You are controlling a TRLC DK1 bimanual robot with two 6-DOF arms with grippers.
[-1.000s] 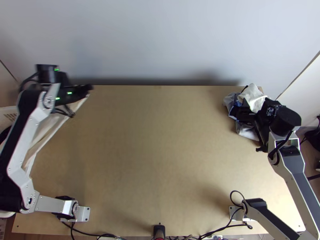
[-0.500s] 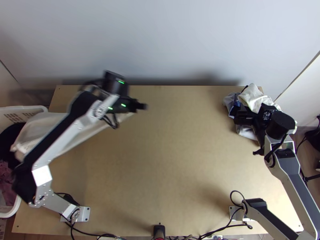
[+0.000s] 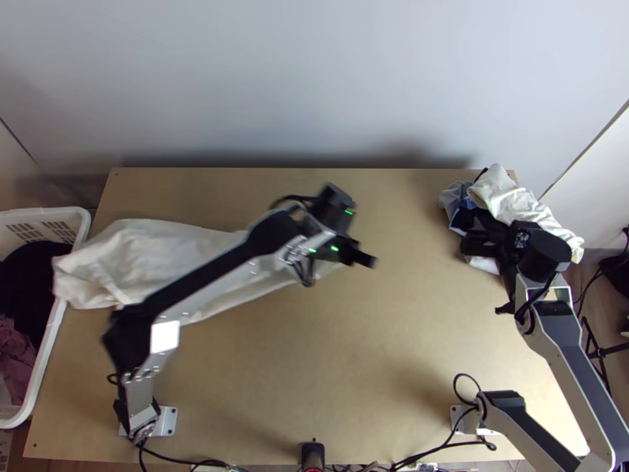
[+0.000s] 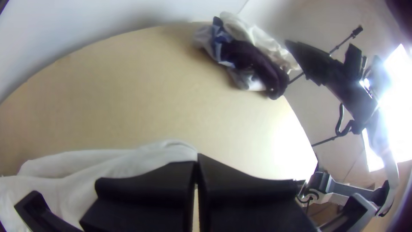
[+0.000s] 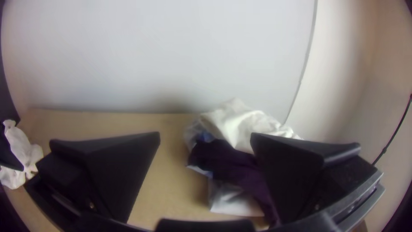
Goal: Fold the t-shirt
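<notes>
One shirt [image 3: 165, 244], white, is seen spread loosely and wrinkled across the left part of the table [image 3: 354, 354]. Its near-base end overlaps the rim of one basket [image 3: 47, 211] in the top view; whether the rim is touched cannot be told. Its middle is partly hidden by the left arm [image 3: 204, 279], which is blurred. At the other end it is pinched by the left gripper [image 3: 371, 260], whose two fingers [image 4: 146, 184] are pressed together in the left wrist view. The held part is bunched at their tips. How many layers are gripped cannot be made out.

The two fingers of the right gripper [image 3: 481, 275] are spread wide in the right wrist view, with nothing pinched. One pile [image 4: 257, 60] is set at the table's far right corner, partly covered by that gripper in the top view. White, blue, pale grey and dark purple cloth can be counted as four colours, but the number of garments cannot be told. In the basket, cut off by the top view's edge, two cloths are made out: one black [image 3: 27, 271], one dull red [image 3: 14, 346].
</notes>
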